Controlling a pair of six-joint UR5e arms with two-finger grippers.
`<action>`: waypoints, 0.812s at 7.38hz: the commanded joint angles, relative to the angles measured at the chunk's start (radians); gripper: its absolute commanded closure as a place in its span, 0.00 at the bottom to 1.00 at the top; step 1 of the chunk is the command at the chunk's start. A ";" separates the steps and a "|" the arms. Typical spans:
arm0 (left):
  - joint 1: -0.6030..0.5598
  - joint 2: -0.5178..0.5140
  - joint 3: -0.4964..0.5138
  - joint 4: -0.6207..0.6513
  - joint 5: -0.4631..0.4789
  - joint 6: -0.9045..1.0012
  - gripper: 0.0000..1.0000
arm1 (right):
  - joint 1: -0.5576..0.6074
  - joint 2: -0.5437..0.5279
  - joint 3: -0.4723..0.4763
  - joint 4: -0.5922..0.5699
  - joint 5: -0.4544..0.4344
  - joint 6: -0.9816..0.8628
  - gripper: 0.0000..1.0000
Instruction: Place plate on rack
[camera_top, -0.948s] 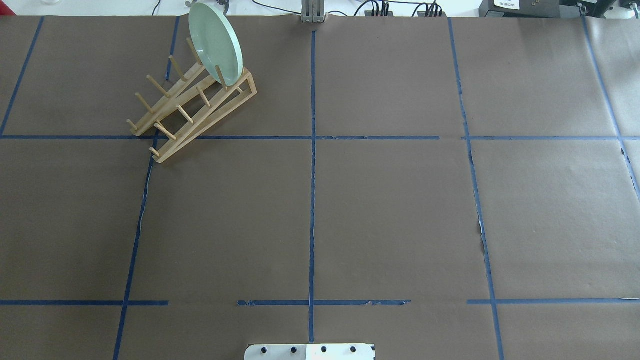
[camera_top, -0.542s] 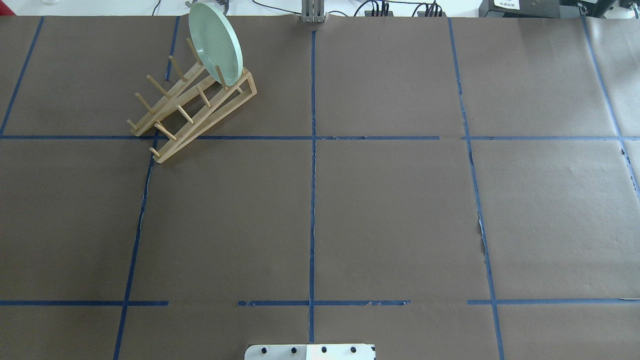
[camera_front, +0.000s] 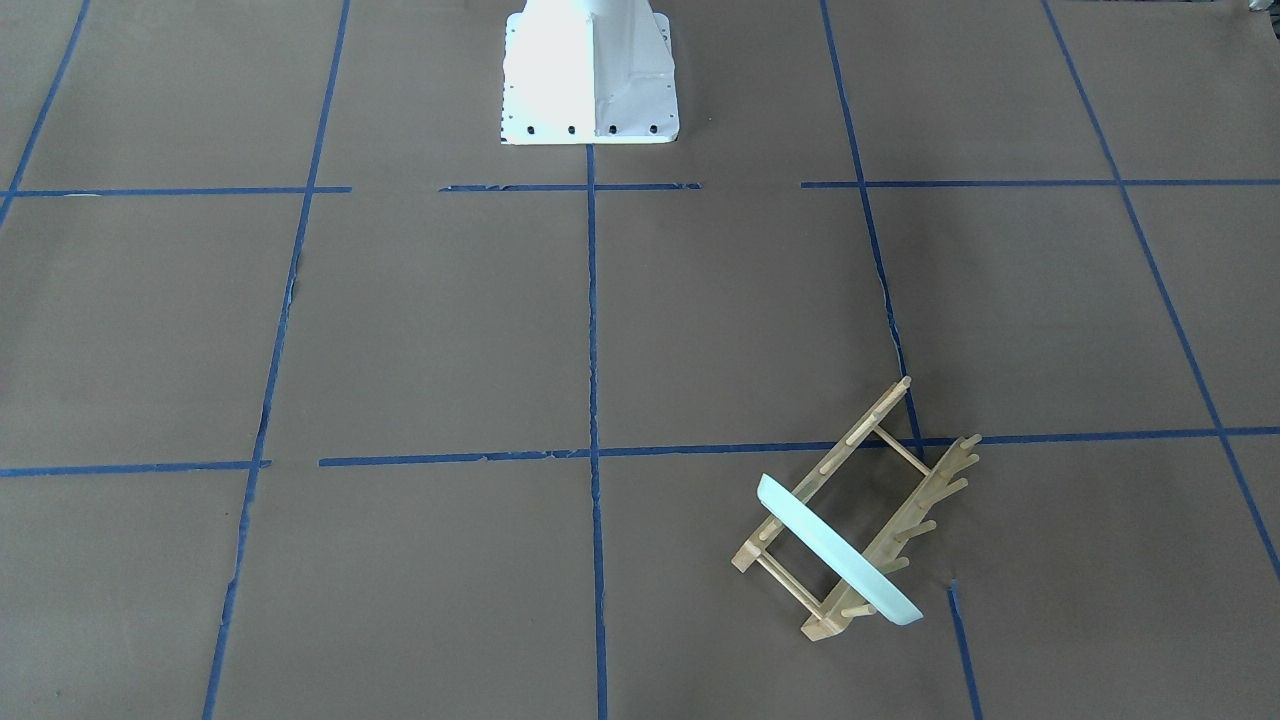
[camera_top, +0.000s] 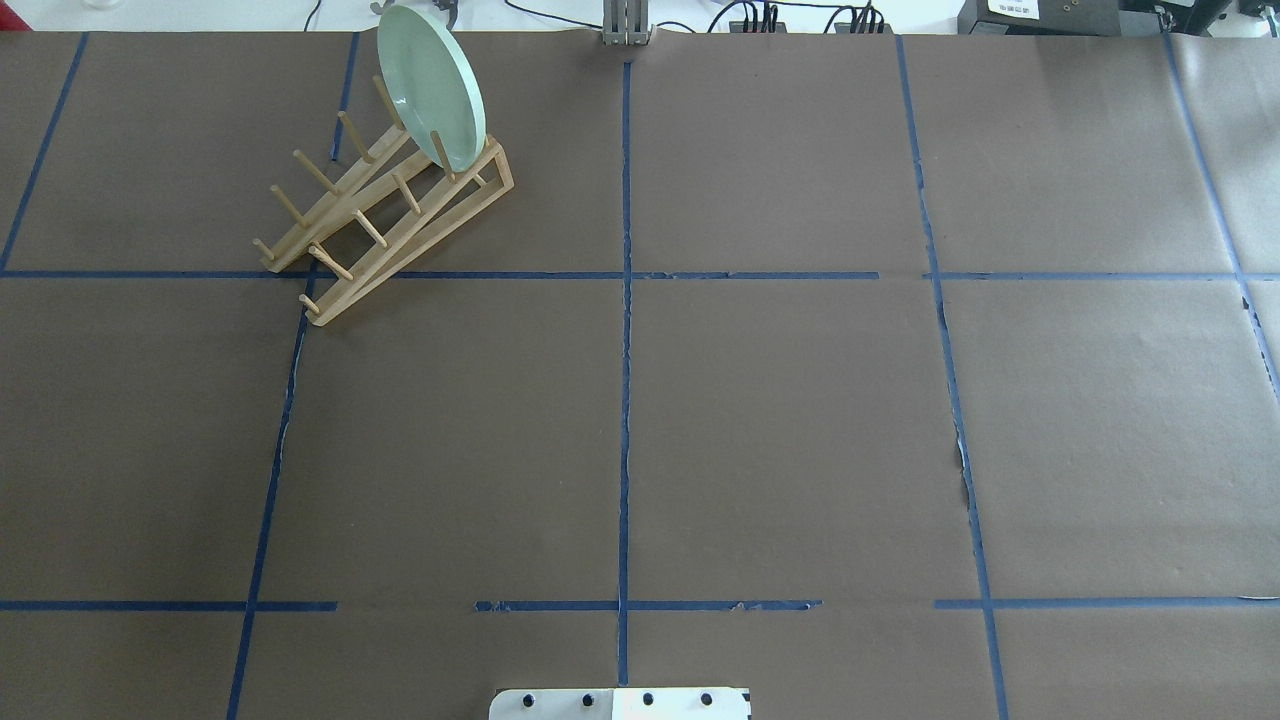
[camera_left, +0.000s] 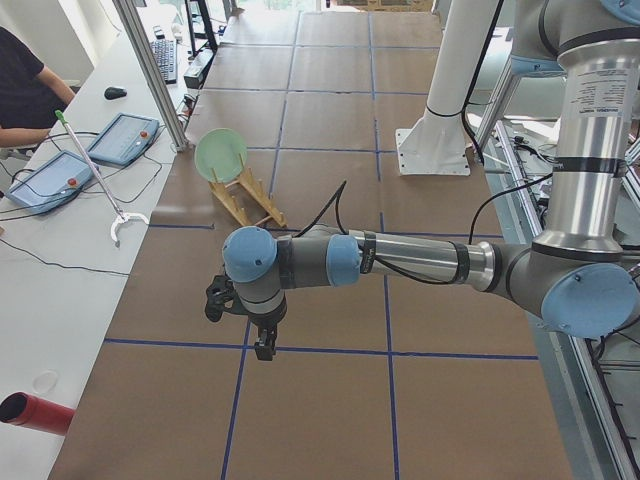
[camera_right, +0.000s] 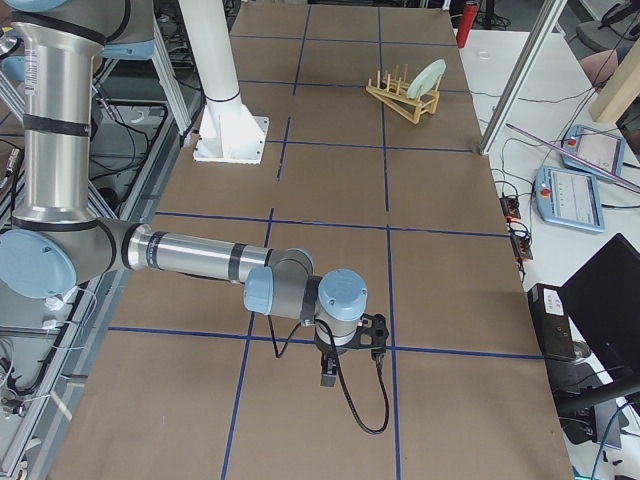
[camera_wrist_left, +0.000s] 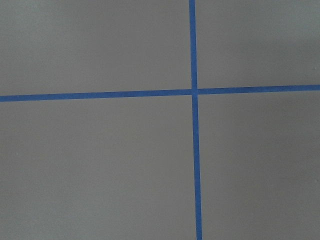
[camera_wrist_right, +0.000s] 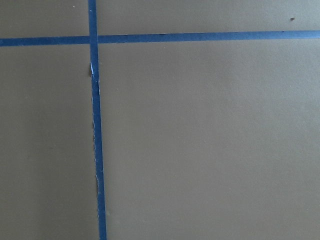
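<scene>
The plate (camera_top: 431, 85) is a round, glossy, pale mint-green thing with a low rim, and it's sitting in the rack (camera_top: 430, 225), on its edge and tilted back a bit, its face turned down the rows of pegs. It's at the rack's far end from the robot, over on the robot's left side of the table (camera_top: 780, 430). It looks like the last slot or so, but from the front view the plate (camera_front: 835, 552) hides the pegs there, so I can't swear which one. The rack (camera_front: 830, 467) is light wood, lying at a slant across a blue tape line. The left gripper (camera_left: 262, 345) and right gripper (camera_right: 328, 375) both hang low over bare brown paper, well apart from the rack; honestly can't tell if either is released or clenched.
</scene>
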 joint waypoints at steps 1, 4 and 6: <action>0.000 -0.005 0.005 -0.003 0.004 0.000 0.00 | 0.000 -0.001 -0.001 0.000 0.000 0.000 0.00; 0.000 -0.005 0.000 0.002 0.004 0.002 0.00 | 0.000 -0.001 0.001 0.000 0.000 0.000 0.00; 0.000 -0.005 -0.001 0.004 0.004 0.003 0.00 | 0.000 -0.001 0.001 0.000 0.000 0.000 0.00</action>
